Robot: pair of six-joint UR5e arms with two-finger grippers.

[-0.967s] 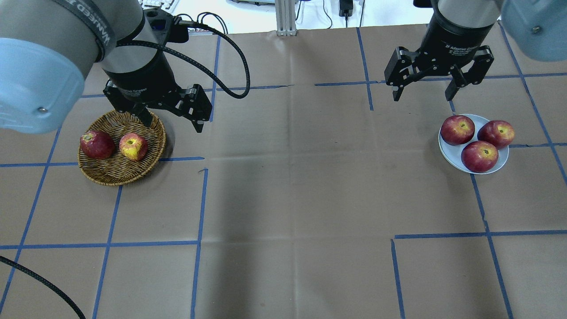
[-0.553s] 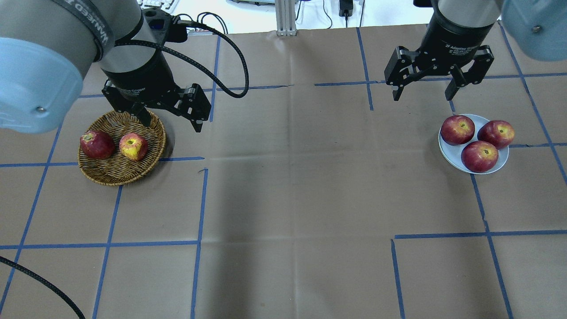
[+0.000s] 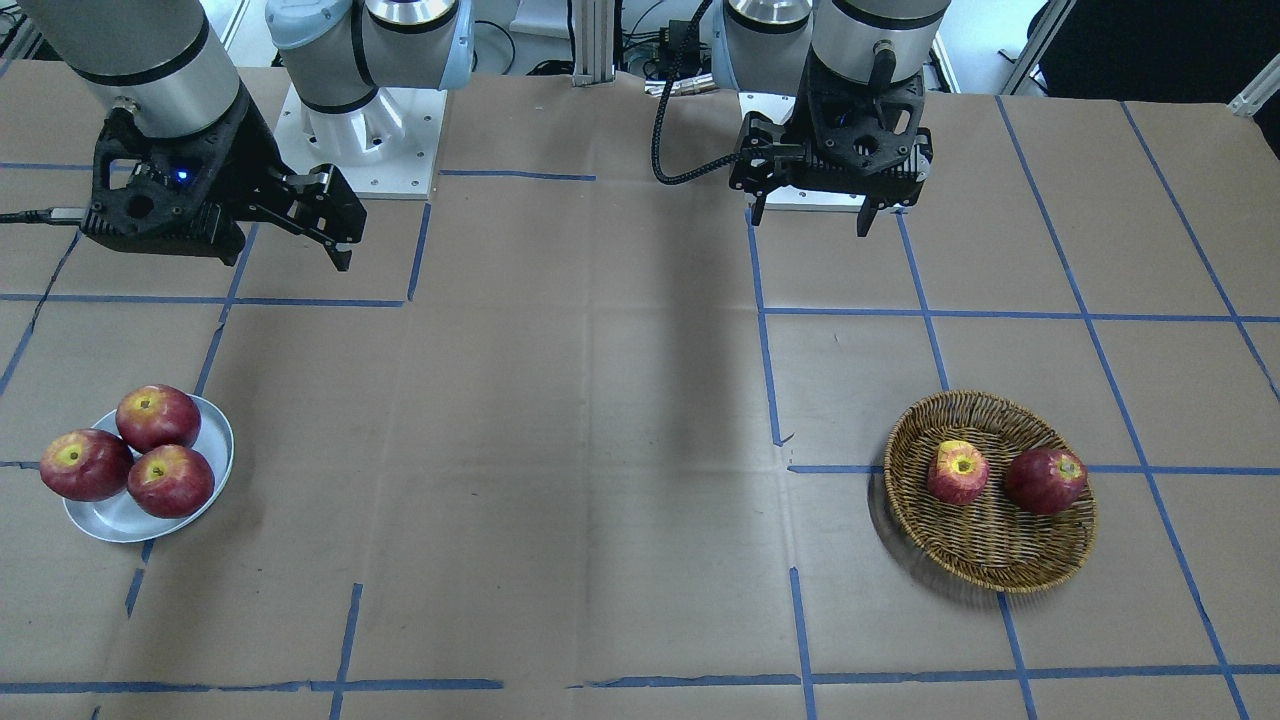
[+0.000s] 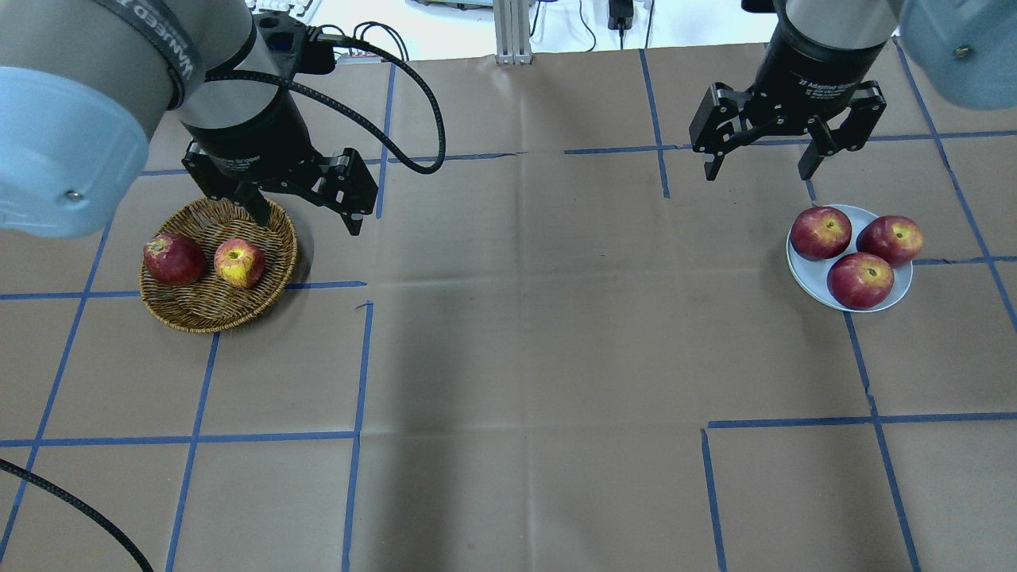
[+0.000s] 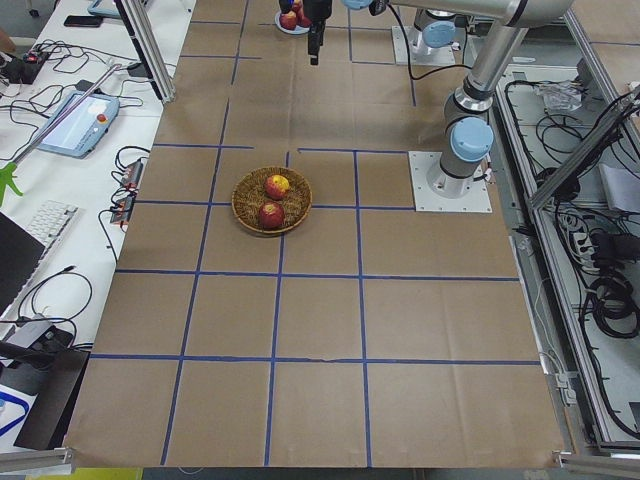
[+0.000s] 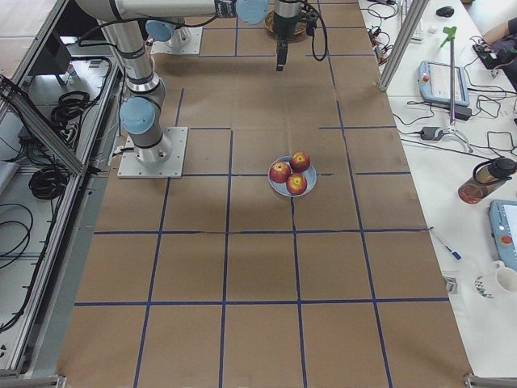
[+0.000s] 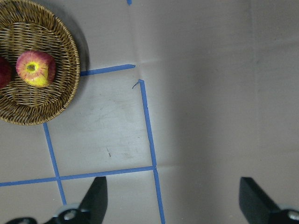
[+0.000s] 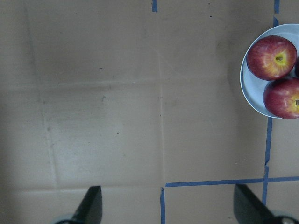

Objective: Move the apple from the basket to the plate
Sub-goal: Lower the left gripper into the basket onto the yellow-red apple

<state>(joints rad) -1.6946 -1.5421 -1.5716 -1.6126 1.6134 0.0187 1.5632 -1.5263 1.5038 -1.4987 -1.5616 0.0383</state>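
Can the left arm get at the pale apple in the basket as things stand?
Likely yes: the left gripper hangs open near the basket, and the apple lies uncovered with nothing between.

A robotics lab, plainly: two arms (image 5: pixel 467 140) bolted to a table (image 5: pixel 320 420) papered brown and gridded in blue tape (image 5: pixel 275 318). Teach pendants (image 5: pixel 78 108), a keyboard (image 5: pixel 48 222) and loose cables (image 5: pixel 605 300) crowd the side benches (image 5: pixel 70 170).

Overhead, front opposed, share basket (image 4: pixel 206 306); wrists look down, seemingly.

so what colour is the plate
The plate is glossy pale grey-white, clearest in the right wrist view.
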